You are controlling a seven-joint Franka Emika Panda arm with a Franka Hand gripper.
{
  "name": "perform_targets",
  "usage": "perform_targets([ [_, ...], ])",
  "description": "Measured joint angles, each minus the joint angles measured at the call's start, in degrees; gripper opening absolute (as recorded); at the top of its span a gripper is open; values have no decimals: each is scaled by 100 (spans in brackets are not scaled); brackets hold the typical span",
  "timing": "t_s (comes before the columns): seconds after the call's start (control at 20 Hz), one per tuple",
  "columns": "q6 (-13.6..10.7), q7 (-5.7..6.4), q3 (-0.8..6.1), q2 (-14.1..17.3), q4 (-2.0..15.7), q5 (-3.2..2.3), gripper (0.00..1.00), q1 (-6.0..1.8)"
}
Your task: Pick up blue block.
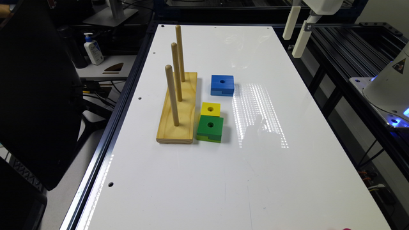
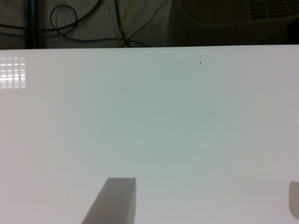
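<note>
- The blue block (image 1: 222,85) is seen lying flat on the white table (image 1: 287,179), its round centre hole facing up and a notch visible along its lower edge.
- A wooden peg board (image 1: 178,110) with three upright pegs is placed just beside the block, toward the exterior view's left.
- A yellow block (image 1: 211,109) and a green block (image 1: 210,128) are found nearer the camera than the blue one, touching each other and next to the board.
- The tool (image 1: 296,32) is held high above the far corner of the table on the exterior view's right, well apart from the blue block.
- In the wrist view the tool (image 2: 205,200) is shown released, its fingers (image 2: 114,200) spread wide over bare table with nothing between them.
</note>
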Motion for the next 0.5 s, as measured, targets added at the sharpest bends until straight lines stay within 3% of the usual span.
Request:
perform_targets([
  [0.3, 1, -1, 0, -3, 2, -1, 100, -12],
  [0.5, 3, -65, 0, -4, 16, -6, 100, -107],
])
